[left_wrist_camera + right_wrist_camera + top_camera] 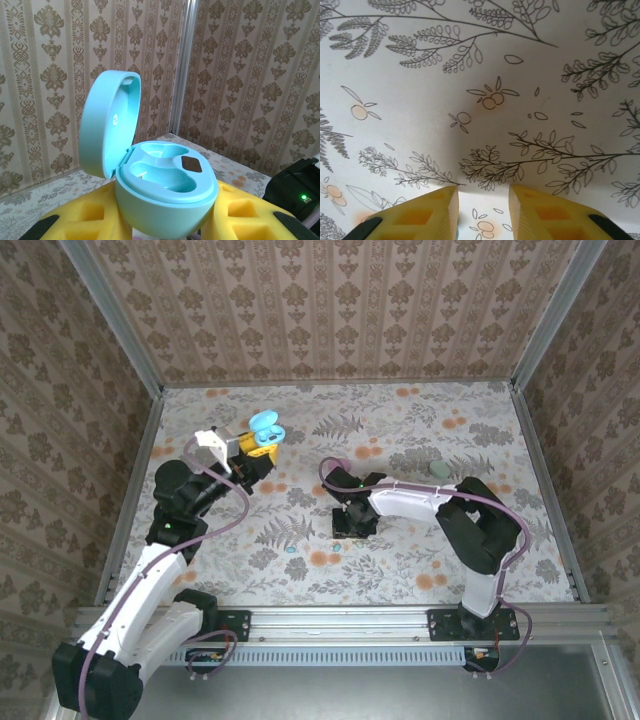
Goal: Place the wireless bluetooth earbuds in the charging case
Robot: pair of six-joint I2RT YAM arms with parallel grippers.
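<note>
**Booth:** Start nearest your bases. What's on the worktop [420,430]?

**Me:** A tiny teal earbud [293,549] lies loose on the floral print, near my right hand [352,525]. That hand points straight down, close over the surface, and I'd say it's there to pick up a bud. Its yellow fingers [430,212] stand a little apart. Nothing is held between them.

**Booth:** And further out?

**Me:** My left hand [256,450] is clamped on the mint charging case [167,197], raised off the worktop. The lid [107,122] is thrown back and the wells [160,172] face up, bare. I reckon it's held that way so a bud can drop in from above. Nothing is seated yet.

**Booth:** Beyond that?

**Me:** What look like two more cases lie flat on the print: a pinkish case [340,462] and a grey-green case [438,469].
</note>
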